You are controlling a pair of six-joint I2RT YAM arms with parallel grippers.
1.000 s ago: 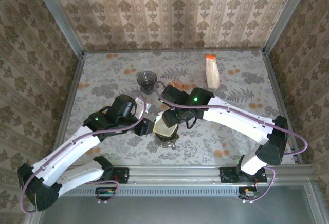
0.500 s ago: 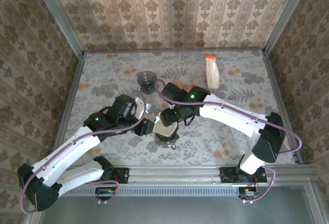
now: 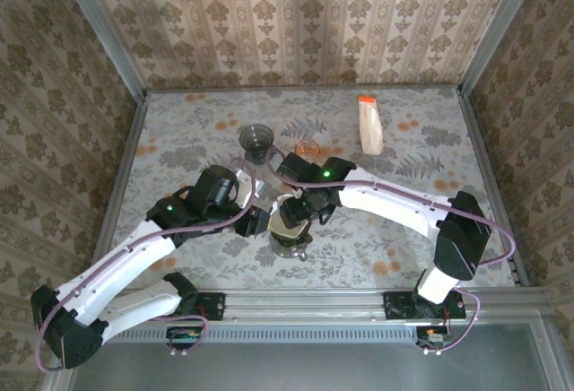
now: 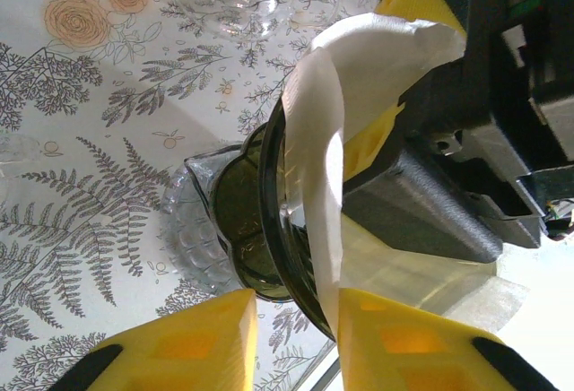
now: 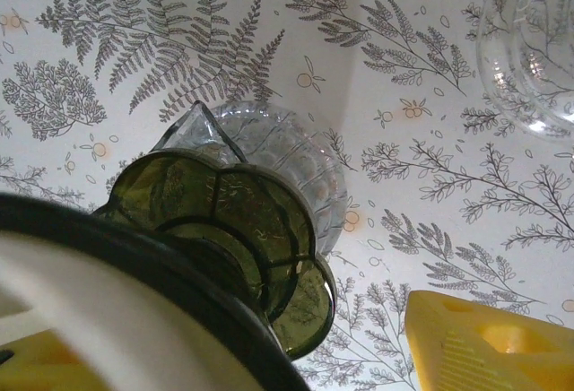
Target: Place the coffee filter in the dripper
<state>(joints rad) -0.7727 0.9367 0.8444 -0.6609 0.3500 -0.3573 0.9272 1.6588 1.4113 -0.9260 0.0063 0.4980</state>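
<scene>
My right hand [image 3: 296, 209] is spread wide across the rim of the dripper [image 3: 289, 230], at 6 o'clock on the tabletop [image 3: 404, 140], with one finger inside the half-seated coffee filter [image 4: 314, 140]. My left hand [image 4: 296, 306], at the dripper's 9 o'clock, brackets its rim; I cannot tell whether it grips.

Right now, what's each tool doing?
Left tool: fingers close around dripper rim; grip cannot be told.
Right tool: open, straddling filter edge.

dripper [image 4: 235, 212] on top of carafe [image 5: 300, 162] | carafe under dripper, on table [image 3: 421, 153] | coffee filter [image 4: 314, 149] inside dripper, one edge over its rim | glass cup [image 3: 257, 140] behind dripper, slightly left, apart | small cup [image 3: 308, 149] behind dripper, slightly right, nearer | packet [image 3: 369, 126] behind-right of dripper, well apart
</scene>
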